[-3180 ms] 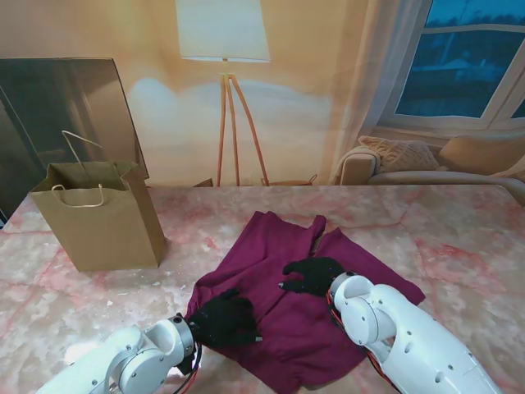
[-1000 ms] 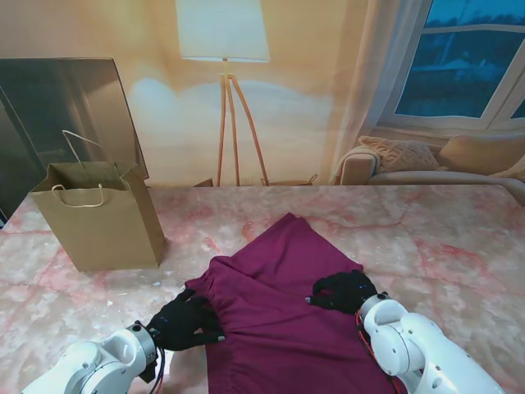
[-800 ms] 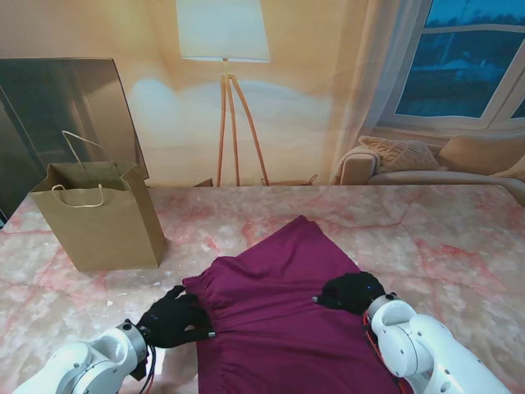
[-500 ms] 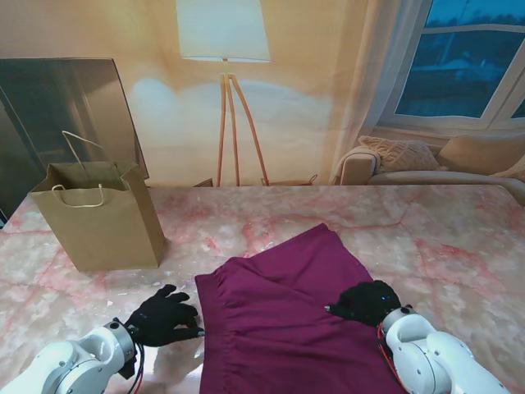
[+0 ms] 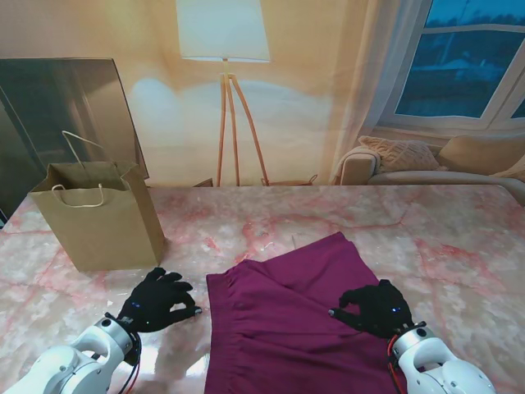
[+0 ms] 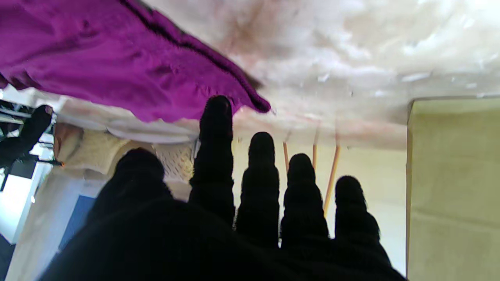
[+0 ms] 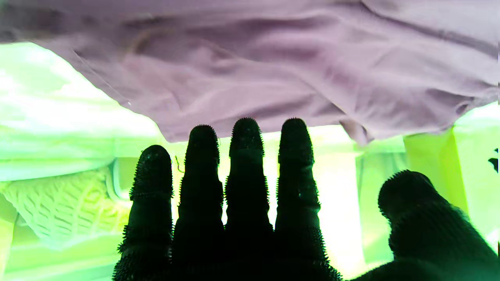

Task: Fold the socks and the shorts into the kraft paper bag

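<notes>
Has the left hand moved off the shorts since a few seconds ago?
Yes. The left hand has slid left off the shorts onto bare table, toward the kraft paper bag, which stayed put.

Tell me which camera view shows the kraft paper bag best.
The stand view: the whole kraft paper bag stands upright with its handles, on the table's far left. The left wrist view catches only one plain side of it at the frame edge. The right wrist view's colours are washed out; no bag can be identified there.
</notes>
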Motion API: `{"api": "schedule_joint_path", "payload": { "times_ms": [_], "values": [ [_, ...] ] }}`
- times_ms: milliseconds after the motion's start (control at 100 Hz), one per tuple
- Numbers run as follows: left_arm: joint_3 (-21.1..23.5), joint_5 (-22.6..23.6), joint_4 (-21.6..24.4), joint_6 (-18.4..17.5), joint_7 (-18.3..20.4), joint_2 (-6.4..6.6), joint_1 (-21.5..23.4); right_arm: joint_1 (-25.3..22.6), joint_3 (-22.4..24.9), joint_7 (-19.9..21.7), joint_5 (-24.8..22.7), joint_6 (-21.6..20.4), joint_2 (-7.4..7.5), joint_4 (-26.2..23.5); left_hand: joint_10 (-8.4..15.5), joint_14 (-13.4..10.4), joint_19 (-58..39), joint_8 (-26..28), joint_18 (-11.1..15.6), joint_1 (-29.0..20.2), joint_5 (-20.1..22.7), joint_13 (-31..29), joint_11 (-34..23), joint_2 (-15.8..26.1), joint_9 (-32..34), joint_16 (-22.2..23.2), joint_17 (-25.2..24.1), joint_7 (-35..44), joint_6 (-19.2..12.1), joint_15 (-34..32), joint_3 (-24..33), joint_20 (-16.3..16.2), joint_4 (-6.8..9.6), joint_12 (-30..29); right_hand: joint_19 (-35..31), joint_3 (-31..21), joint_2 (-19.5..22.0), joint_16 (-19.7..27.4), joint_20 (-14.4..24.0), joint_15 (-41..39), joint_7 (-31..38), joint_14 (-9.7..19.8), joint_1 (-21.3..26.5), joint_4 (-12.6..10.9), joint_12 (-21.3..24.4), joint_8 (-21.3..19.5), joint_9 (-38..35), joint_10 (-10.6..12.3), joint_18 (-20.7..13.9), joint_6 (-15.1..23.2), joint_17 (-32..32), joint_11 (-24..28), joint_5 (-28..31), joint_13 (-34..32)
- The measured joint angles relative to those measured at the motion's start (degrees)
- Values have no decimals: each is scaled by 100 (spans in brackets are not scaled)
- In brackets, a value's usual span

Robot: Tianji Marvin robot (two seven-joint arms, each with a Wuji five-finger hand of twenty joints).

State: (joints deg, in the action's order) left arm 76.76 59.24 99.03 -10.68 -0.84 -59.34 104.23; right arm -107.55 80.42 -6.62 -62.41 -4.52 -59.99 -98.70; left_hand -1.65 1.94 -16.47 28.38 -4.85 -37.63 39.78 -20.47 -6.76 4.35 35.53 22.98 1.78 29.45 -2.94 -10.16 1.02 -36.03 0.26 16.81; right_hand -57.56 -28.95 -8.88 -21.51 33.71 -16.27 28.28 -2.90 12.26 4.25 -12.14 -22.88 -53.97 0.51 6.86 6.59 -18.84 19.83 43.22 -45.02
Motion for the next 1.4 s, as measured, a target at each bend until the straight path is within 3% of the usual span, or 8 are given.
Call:
{"api": "schedule_joint_path", "payload": {
  "times_ms": [150,250,360,590,1080,1190,1320,1400],
  "values": [
    [-427,1,-115,550,-805,-77,-240,198,-113,600,252,273,-52,-134,-157,222,-1128,-858,1,18,-1098,-222,-16,-553,-291,65,444,-1458,641,-118,770,552,0,11,185,100,2,0,-143,144,-352,0,694,-5,-43,4,719,-11,-53,-5,-60,-3,-792,386],
    [-714,-71,-250,974,-780,-140,-522,626,-513,397,466,613,-42,49,-333,387,-1738,-1431,4,10,-1662,-222,38,-874,-792,-30,605,-2171,1082,-118,1630,1128,0,-132,887,-1552,-94,11,-601,358,-486,80,607,-1,-66,8,1323,1,-258,-64,147,-66,-1347,859],
    [-1146,-363,-682,1348,-957,-189,-974,1258,-911,438,607,857,-55,457,-511,490,-2151,-1652,3,-302,-1862,-222,38,-1279,-1015,-98,614,-2355,1355,-137,2661,1441,0,-193,1347,-2383,-110,209,-946,546,-613,202,495,0,-80,73,1843,9,-360,-289,358,-113,-1815,1279],
    [-1812,-502,-1494,2032,-1318,-319,-1659,2254,-1583,268,841,1227,-114,1420,-788,743,-2609,-1764,-442,-288,-1996,-221,-173,-1653,-1310,-193,547,-2427,1635,-289,3265,1442,-36,-325,1606,-2918,-302,451,-1278,648,-614,367,628,1,-13,156,2404,56,-476,-328,573,-217,-2272,1697],
    [-2520,-1788,-2472,1951,-1143,-504,-2530,3462,-2624,448,1092,1929,-182,2397,-650,613,-2715,-1683,-671,-143,-1839,-875,-527,-1784,-320,459,217,-2137,1420,-836,3326,1049,-37,-83,1611,-2563,8,499,-1292,544,-544,264,665,2,-7,295,3696,-18,-482,-627,716,-28,-3065,2090],
    [-2755,-1364,-2595,1981,-1196,-510,-2650,3740,-2910,493,1286,2083,-200,2684,-615,610,-2417,-1680,-674,105,-1640,-817,-701,-2004,152,527,81,-2141,1405,-823,3406,1049,-38,311,1408,-2490,8,199,-1213,230,-685,184,673,3,-7,301,3873,-79,-455,-821,762,34,-3413,2073],
    [-2947,-1370,-2659,2152,-1249,-526,-2789,3985,-3111,699,1441,2266,-225,2906,-624,633,-2225,-1752,-710,238,-1361,-918,-862,-2768,238,943,13,-2004,1463,-1137,4132,1049,-38,1125,804,-2415,4,-722,-423,-686,-1087,126,673,2,-77,301,3870,-99,-311,-1012,695,357,-3549,1870],
    [-3122,-1273,-2661,2341,-1220,-519,-2938,4128,-3276,713,1500,2402,-235,3032,-176,649,-2434,-1757,-842,-193,-993,-1499,-1487,-3368,1162,1580,215,-1772,1449,-1653,4186,1059,-478,3517,600,-2415,-2,-1156,-58,-1220,-1992,126,673,2,-161,82,3870,-106,-311,-1090,636,616,-3541,1782]
  ]
}}
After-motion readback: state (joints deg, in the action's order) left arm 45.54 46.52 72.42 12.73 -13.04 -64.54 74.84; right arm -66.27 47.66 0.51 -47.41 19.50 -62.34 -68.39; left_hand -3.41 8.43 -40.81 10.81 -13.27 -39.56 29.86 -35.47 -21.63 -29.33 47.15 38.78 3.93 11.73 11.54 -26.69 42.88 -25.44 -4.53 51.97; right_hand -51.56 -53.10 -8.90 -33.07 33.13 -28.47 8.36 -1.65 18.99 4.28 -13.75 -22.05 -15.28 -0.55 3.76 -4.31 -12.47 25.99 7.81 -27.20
